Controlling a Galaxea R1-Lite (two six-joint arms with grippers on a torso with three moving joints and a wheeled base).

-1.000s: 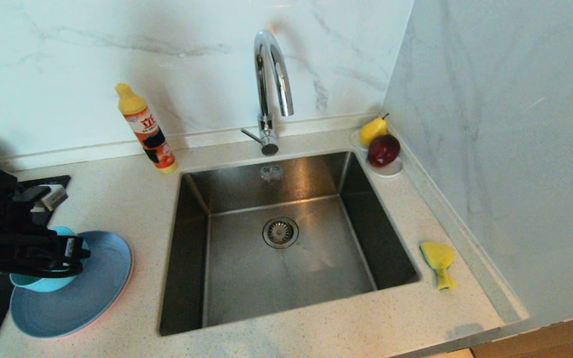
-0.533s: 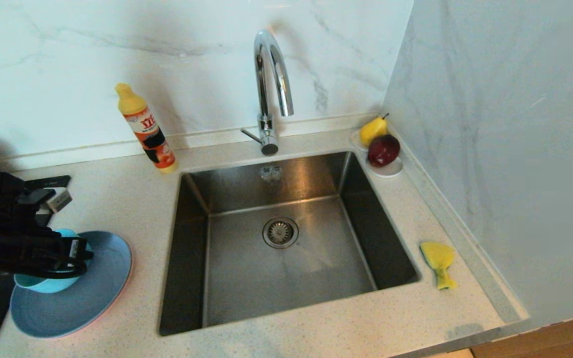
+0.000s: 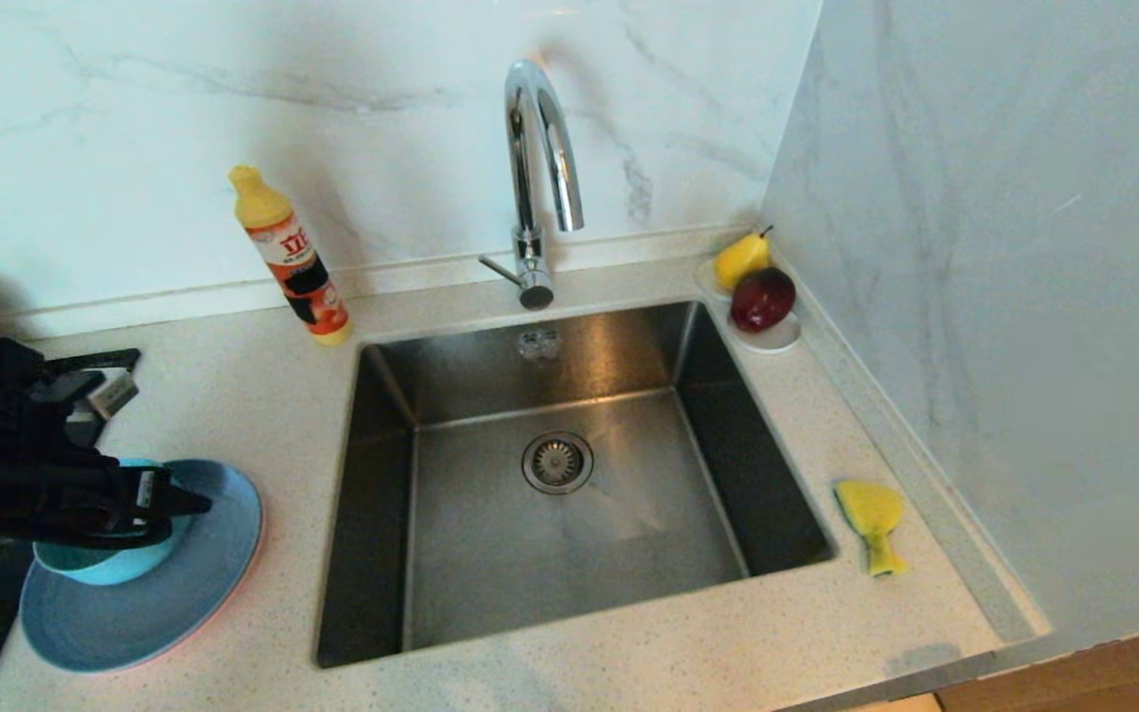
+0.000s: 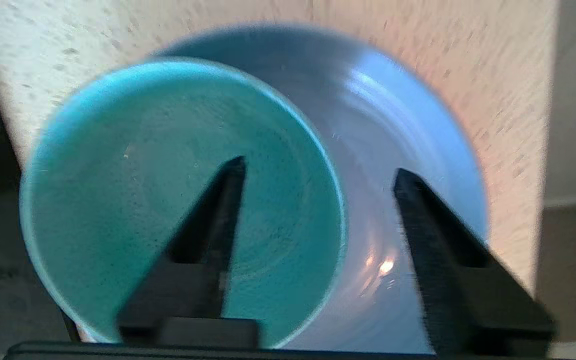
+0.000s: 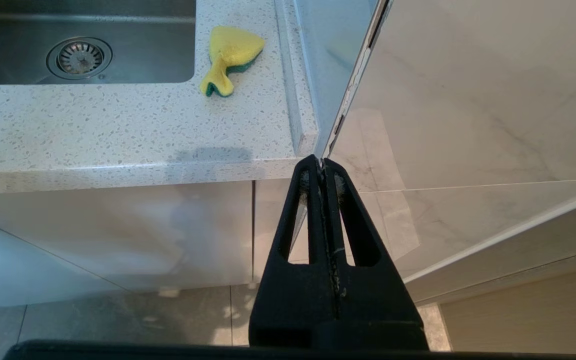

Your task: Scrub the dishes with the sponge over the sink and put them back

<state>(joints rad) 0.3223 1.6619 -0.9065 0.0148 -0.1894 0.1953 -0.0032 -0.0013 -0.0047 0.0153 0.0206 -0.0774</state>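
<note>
The teal bowl sits on the blue plate at the counter's left. A thin pink plate rim shows under the blue plate. My left gripper hovers over them, open. One finger is inside the bowl, the other outside over the plate, and neither touches the rim. The bent yellow sponge lies right of the sink. My right gripper hangs shut and empty beyond the counter's front edge, out of the head view.
A chrome tap arches over the sink's back. A detergent bottle stands behind the dishes. A pear and a red apple rest on a white saucer in the far right corner. A wall closes the right side.
The left gripper has opened, letting go of the bowl's rim, and the bowl now rests on the blue plate. The arm has barely shifted. The right arm is still.
</note>
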